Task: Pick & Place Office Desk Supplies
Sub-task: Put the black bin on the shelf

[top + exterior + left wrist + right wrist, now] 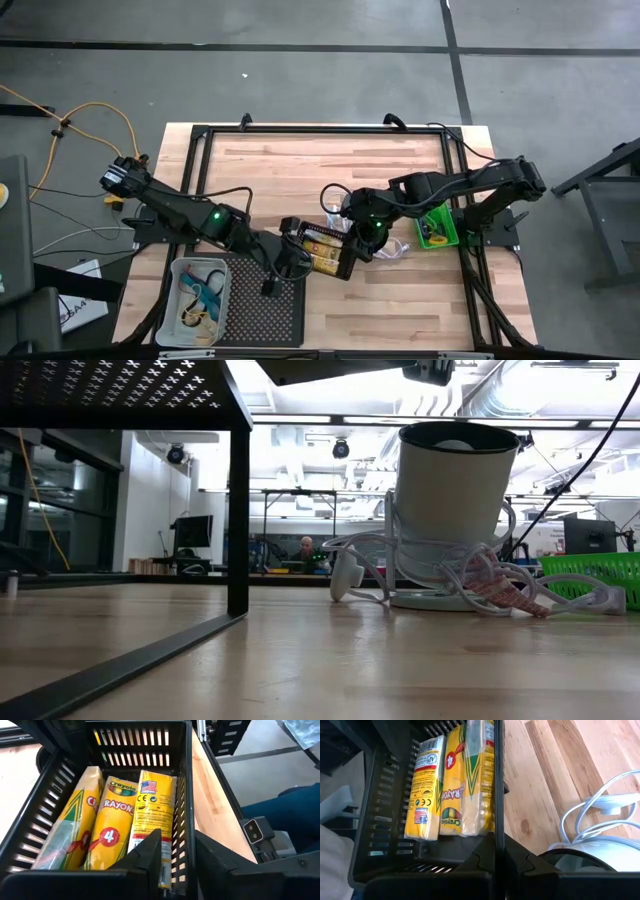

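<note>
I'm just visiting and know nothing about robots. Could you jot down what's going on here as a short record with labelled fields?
Setting: wooden table, two dark arms
Black tray: holds three yellow crayon packs
Left gripper: fingers straddle one wall of the tray
Right gripper: shut on the tray's opposite wall
Clear tray: small loose items inside
Green tray: beside the right arm
White-and-black round object: on the table, white cord around it

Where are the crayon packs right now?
The three yellow crayon packs lie side by side inside the black slatted tray, near the table's middle in the high view, between the left gripper and the right gripper.
</note>
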### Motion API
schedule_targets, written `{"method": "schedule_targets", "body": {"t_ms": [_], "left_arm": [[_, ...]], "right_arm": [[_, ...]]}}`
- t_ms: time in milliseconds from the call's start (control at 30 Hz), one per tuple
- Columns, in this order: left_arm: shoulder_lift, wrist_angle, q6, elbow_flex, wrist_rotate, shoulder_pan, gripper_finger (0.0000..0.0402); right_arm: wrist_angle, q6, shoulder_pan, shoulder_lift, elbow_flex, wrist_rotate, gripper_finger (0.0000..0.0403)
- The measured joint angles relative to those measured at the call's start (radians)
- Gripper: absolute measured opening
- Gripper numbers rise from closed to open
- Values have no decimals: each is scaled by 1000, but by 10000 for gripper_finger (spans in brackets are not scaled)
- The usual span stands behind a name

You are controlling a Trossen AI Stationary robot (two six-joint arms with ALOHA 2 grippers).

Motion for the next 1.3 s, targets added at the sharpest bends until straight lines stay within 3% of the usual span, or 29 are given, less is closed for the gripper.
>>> {"method": "schedule_targets", "body": {"t_ms": [300,933,1300], "left_arm": [[-1,2,4,0,2,0,9],[-1,15,30,0,2,-1,2],[-1,14,38,-1,0,0,1]], "right_arm": [[-2,-2,0,0,0,1,3],[17,-5,0,0,0,1,6],[38,-6,1,0,1,5,66]]}}
